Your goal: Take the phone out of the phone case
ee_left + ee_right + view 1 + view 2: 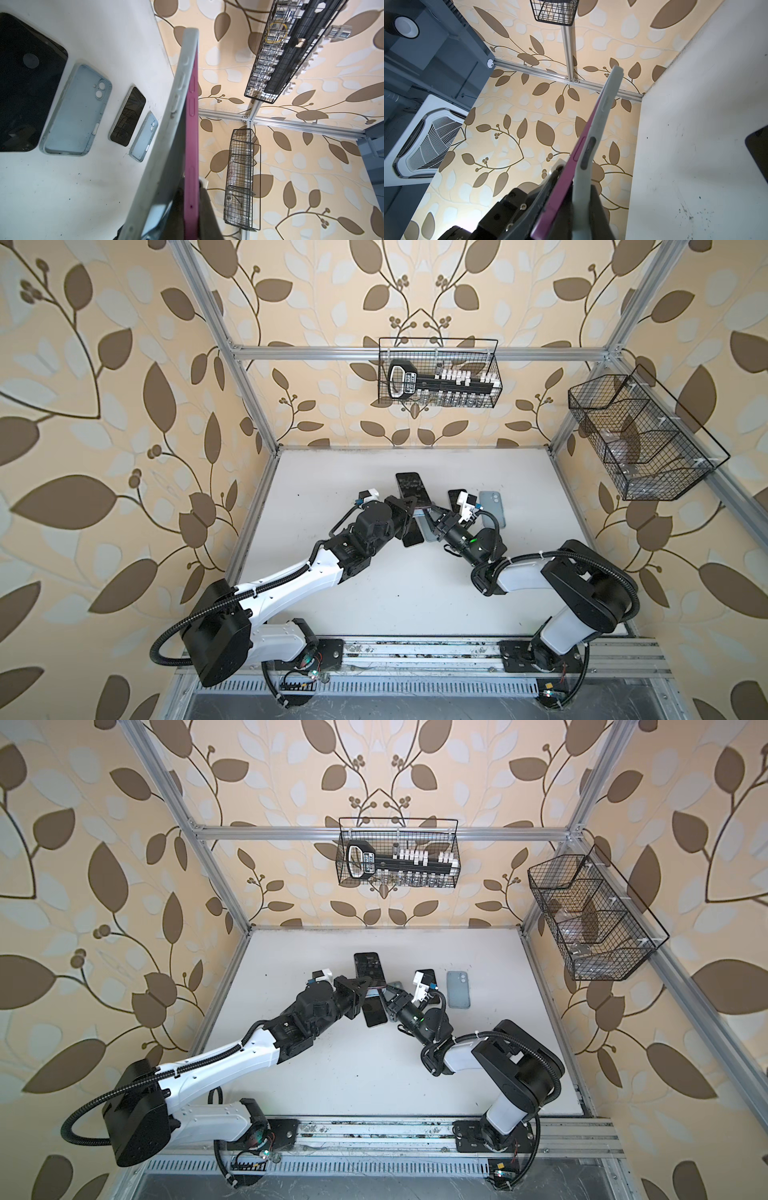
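A phone (411, 489) with a dark screen and pink edges is held up over the middle of the table, and its edge (192, 145) shows in the left wrist view. Its pale grey phone case (166, 145) gapes away from that pink edge along one long side; both top views hide most of the case. My left gripper (192, 197) is shut on the pink phone edge. My right gripper (581, 195) is shut on the case's rim (604, 108), with the pink phone (562, 187) beside it. In both top views the left gripper (415, 510) and the right gripper (432, 515) meet under the phone.
On the white table (374, 593) lie a black phone (411, 537), another dark phone (455, 497), an empty blue case (492, 508) and a second empty blue case (79, 112). Wire baskets hang on the back wall (440, 377) and the right wall (644, 439).
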You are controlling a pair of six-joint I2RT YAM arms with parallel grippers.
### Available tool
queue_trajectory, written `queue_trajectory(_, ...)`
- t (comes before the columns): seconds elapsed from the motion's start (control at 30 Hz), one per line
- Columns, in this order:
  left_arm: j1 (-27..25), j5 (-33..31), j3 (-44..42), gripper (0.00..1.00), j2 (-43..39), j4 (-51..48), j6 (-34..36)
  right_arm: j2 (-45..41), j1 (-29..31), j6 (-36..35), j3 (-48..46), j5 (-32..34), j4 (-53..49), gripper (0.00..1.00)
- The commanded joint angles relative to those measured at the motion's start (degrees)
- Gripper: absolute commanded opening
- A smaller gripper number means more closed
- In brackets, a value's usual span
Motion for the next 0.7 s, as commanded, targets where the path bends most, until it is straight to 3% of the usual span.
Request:
queue_trajectory(0.0,0.2,-1.7,2.3,0.0,-0.3,2.4,1.7,0.5,1.1,0.2,-0.6,-1.0,6.0,0.0)
queue_trajectory(0.27,0.1,1.5,3.5,0.0,0.5,5.0,-0.3,-0.5,1.4,-1.1,-1.8,1.0,2.5,0.0)
queue_trajectory(0.5,-1.8,3.7,7.0,0.0,-0.8,5.5,-0.2,-3.3,1.4,-7.4,-3.3,4.2,-6.6,0.0)
queue_trajectory(0.67,-2.9,4.4,9.5,0.0,-1.0,5.1,0.5,-2.8,1.4,-9.5,-4.2,6.3,-7.5,0.0)
